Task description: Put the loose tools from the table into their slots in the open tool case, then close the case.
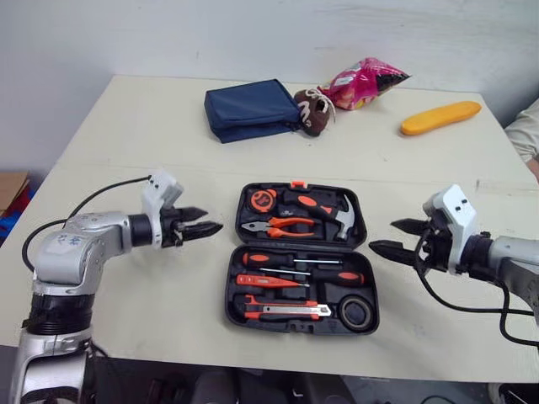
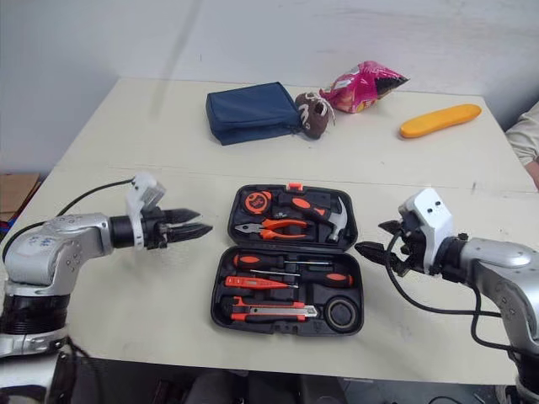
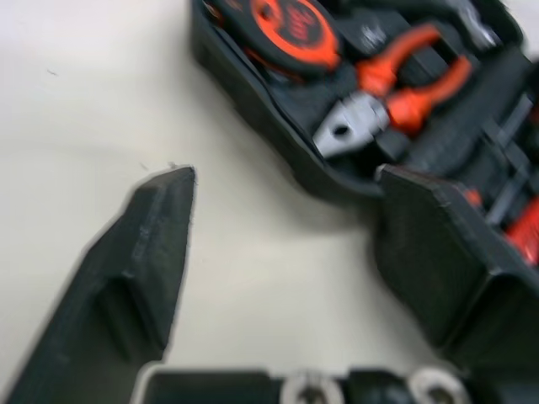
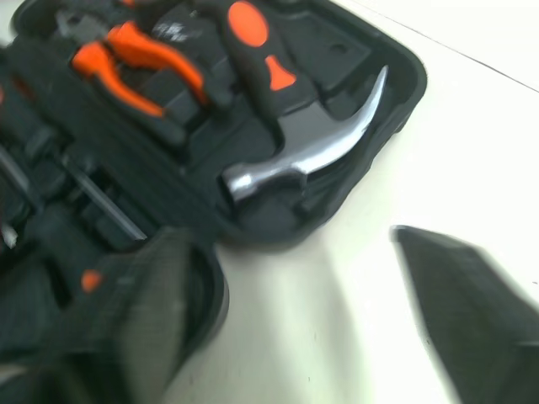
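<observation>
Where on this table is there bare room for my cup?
Bare table runs between the blue pouch and the tool case, and across the far left corner. It is crowded beside the case, at the left pincer and right pincer, and round the snack bag.

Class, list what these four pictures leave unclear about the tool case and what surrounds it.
- Tape measure: left wrist view, its print is blurred and the top edge cuts it.
- Tool case: left wrist view, a finger of the left gripper covers part of it.
- Person's sleeve: eye views, cut off by the right edge.
</observation>
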Robot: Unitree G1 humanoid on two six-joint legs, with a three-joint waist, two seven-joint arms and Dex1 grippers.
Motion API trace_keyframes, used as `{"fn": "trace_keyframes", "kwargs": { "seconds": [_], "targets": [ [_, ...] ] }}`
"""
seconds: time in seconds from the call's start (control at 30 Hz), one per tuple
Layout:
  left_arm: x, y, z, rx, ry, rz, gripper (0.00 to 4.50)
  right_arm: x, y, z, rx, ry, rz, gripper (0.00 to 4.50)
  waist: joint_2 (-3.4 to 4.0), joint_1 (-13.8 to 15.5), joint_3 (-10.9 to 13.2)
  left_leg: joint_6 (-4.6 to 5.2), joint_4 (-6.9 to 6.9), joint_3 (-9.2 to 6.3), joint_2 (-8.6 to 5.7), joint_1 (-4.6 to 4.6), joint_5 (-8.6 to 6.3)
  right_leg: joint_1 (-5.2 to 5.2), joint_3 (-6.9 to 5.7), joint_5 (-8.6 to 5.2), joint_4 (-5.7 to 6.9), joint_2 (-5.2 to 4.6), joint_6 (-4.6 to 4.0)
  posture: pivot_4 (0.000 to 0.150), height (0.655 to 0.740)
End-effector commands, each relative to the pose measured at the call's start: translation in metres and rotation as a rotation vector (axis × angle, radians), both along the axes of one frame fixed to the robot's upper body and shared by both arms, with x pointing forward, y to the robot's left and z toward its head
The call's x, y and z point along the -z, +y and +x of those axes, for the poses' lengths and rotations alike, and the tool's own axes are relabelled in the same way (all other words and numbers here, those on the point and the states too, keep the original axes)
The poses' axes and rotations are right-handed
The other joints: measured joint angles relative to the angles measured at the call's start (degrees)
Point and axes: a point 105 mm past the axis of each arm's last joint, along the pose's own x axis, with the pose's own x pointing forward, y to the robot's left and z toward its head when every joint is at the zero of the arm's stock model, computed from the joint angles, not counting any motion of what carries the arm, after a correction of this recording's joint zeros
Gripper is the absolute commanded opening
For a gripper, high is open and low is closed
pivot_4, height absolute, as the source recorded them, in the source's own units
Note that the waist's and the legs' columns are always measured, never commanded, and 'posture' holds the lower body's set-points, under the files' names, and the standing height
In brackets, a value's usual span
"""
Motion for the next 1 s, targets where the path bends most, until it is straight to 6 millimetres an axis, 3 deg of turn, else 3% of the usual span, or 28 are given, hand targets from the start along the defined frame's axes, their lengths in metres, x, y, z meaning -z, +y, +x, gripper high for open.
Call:
{"fn": "trace_keyframes", "kwargs": {
  "seconds": [0.03, 0.2, 0.4, 0.47, 0.53, 0.73, 1.0],
  "targets": [
    [0.003, -0.003, 0.008, -0.094, 0.049, -0.01, 3.45, -0.001, 0.004, 0.008, 0.085, 0.025, -0.01, 4.38, 0.01, -0.12, 0.0, -0.01, -0.01, 0.04, 0.01, -0.02, 0.01, -0.06, 0.02, 0.0, 0.02, 0.0, 0.0, 0.15, 0.74],
    [0.011, -0.016, 0.015, -0.125, 0.094, -0.051, 3.45, 0.007, 0.007, 0.021, 0.155, 0.052, -0.009, 4.38, 0.01, -0.04, 0.0, -0.08, 0.06, 0.15, 0.04, -0.71, 0.06, -0.9, 0.06, 0.0, 0.26, 0.01, -0.01, 0.15, 0.74],
    [0.016, -0.025, 0.017, -0.135, 0.109, -0.072, 3.45, 0.015, 0.012, 0.036, 0.19, 0.075, 0.017, 4.38, 0.0, -0.19, 0.0, -0.09, 0.11, 0.34, 0.03, -0.63, 0.13, -0.98, 0.19, -0.01, 0.5, 0.02, -0.02, 0.15, 0.74],
    [0.014, -0.027, 0.018, -0.13, 0.101, -0.085, 3.46, 0.017, 0.014, 0.038, 0.192, 0.069, 0.018, 3.85, 0.01, -0.17, 0.0, -0.14, 0.09, 0.33, 0.03, -0.6, 0.16, -0.99, 0.19, -0.01, 0.53, 0.03, -0.02, 0.15, 0.74],
    [0.014, -0.027, 0.019, -0.12, 0.084, -0.072, 2.9, 0.019, 0.015, 0.037, 0.189, 0.075, 0.015, 2.98, 0.01, -0.2, 0.0, -0.14, 0.07, 0.34, 0.03, -0.6, 0.16, -1.0, 0.18, -0.01, 0.52, 0.04, -0.03, 0.15, 0.74],
    [0.021, -0.03, 0.015, -0.086, 0.083, -0.036, 0.18, 0.025, 0.013, 0.037, 0.205, 0.078, -0.009, 0.0, 0.03, -0.16, -0.04, -0.14, 0.09, 0.36, 0.02, -0.55, 0.16, -0.95, 0.19, -0.01, 0.52, 0.01, -0.03, 0.15, 0.74],
    [0.021, -0.034, 0.015, -0.033, 0.013, 0.004, 0.05, 0.018, 0.019, 0.038, 0.2, 0.047, 0.003, 0.0, 0.05, -0.16, -0.07, -0.14, 0.07, 0.36, 0.0, -0.46, 0.2, -0.87, 0.2, 0.0, 0.54, 0.01, -0.03, 0.15, 0.74]
  ]
}}
